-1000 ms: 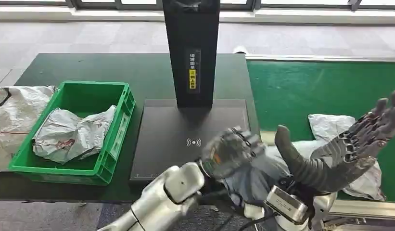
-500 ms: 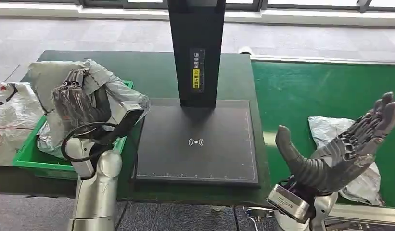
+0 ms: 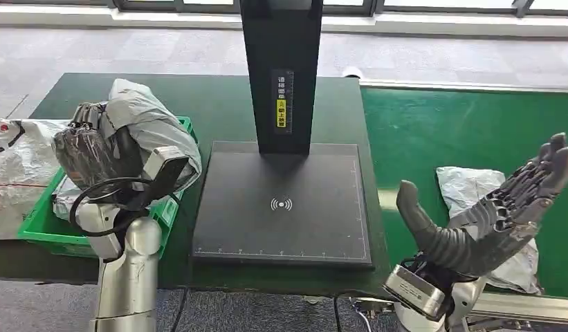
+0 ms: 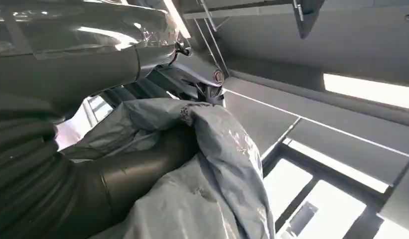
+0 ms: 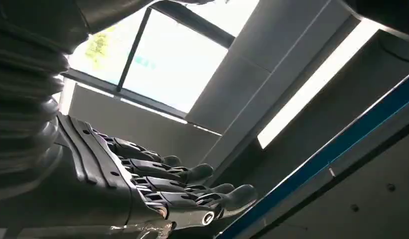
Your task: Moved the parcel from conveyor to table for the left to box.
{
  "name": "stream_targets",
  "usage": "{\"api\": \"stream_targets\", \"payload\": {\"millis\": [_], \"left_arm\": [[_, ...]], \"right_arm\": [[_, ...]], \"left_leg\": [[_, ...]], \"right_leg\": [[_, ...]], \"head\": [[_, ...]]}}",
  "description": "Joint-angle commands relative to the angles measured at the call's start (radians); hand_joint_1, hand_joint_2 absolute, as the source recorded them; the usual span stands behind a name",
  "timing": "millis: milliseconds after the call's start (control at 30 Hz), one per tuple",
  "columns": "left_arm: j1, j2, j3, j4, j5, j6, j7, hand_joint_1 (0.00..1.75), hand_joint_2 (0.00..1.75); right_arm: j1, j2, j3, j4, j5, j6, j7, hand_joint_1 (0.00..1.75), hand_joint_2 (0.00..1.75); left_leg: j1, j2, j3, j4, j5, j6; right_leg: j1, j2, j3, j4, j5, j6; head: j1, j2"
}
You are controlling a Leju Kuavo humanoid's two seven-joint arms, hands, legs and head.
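Here, a grey parcel (image 3: 146, 114) is gripped by the left robot hand (image 3: 94, 149) above the green box (image 3: 42, 221) on the counter (image 3: 218, 104), apparently for dropping in; the right robot hand (image 3: 506, 207) is held open, empty, over the conveyor (image 3: 440, 131).

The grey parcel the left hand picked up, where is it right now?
In the head view, the grey parcel is on the left, held by the left hand above the green crate, beside the black scanner pad.

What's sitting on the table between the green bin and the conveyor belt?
In the head view, the black scanner pad with its upright black post lies between the green bin and the conveyor belt.
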Motion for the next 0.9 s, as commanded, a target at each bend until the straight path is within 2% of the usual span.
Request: {"api": "stream_targets", "payload": {"millis": [33,100,300,367,467,500,533,633,900], "left_arm": [[-0.125,0.014,0.301,0.186,-0.007,-0.004,-0.075,1.75,1.75],[-0.144,0.014,0.340,0.243,-0.039,-0.004,-0.068,1.75,1.75],[-0.147,0.014,0.338,0.262,-0.063,-0.004,-0.045,1.75,1.75],[-0.190,0.014,0.384,0.351,-0.130,-0.004,-0.009,1.75,1.75],[-0.234,0.014,0.489,0.427,-0.156,-0.004,-0.042,1.75,1.75],[-0.216,0.057,0.452,0.452,-0.122,-0.004,-0.003,1.75,1.75],[-0.258,0.040,0.545,0.487,-0.157,-0.004,-0.058,1.75,1.75],[-0.258,0.040,0.545,0.487,-0.157,-0.004,-0.058,1.75,1.75],[-0.258,0.040,0.545,0.487,-0.157,-0.004,-0.058,1.75,1.75]], "right_arm": [[0.021,0.027,-0.014,0.039,-0.002,0.000,0.002,0.00,1.75],[0.024,0.027,-0.005,0.045,-0.003,0.000,0.002,0.00,1.75],[0.022,0.027,0.000,0.048,0.002,0.000,0.006,0.00,1.75],[0.017,0.027,0.008,0.062,0.001,0.000,0.002,0.00,1.75],[0.014,0.027,0.015,0.066,-0.001,0.000,0.002,0.00,1.75],[0.014,0.027,0.019,0.068,-0.002,0.000,0.002,0.00,1.75],[0.022,0.027,0.020,0.063,-0.001,0.000,0.002,0.00,1.75],[0.022,0.027,0.020,0.063,-0.001,0.000,0.002,0.00,1.75],[0.022,0.027,0.020,0.063,-0.001,0.000,0.002,0.00,1.75]], "left_leg": [[0.000,0.000,0.003,-0.002,0.000,0.000],[0.000,0.000,0.005,-0.003,0.000,0.000],[0.000,0.000,0.002,-0.001,0.000,0.000],[0.000,-0.001,0.002,-0.001,0.000,0.000],[0.000,-0.001,0.005,-0.003,0.000,0.000],[0.000,0.000,0.004,-0.003,0.000,0.000],[-0.001,0.003,0.006,-0.004,0.000,0.000],[0.000,-0.002,0.002,-0.002,0.000,0.000],[0.000,-0.001,0.002,-0.001,0.000,0.000]], "right_leg": [[0.000,0.000,0.003,-0.002,0.000,-0.001],[0.000,0.000,0.004,-0.002,0.000,-0.001],[0.000,0.000,0.002,-0.001,0.000,-0.001],[0.000,-0.001,0.002,-0.001,0.000,-0.001],[0.000,0.000,0.005,-0.002,0.000,-0.001],[-0.001,0.000,0.004,-0.002,0.000,-0.001],[-0.001,0.004,0.004,-0.002,0.000,-0.001],[0.000,0.000,0.002,-0.001,0.000,-0.001],[0.001,0.000,0.002,-0.001,0.000,-0.001]], "head": [[0.000,0.000],[0.000,0.000],[0.000,0.000],[0.000,0.000],[0.000,0.000],[0.000,0.000],[0.000,0.000],[0.000,0.000],[0.000,0.000]]}}
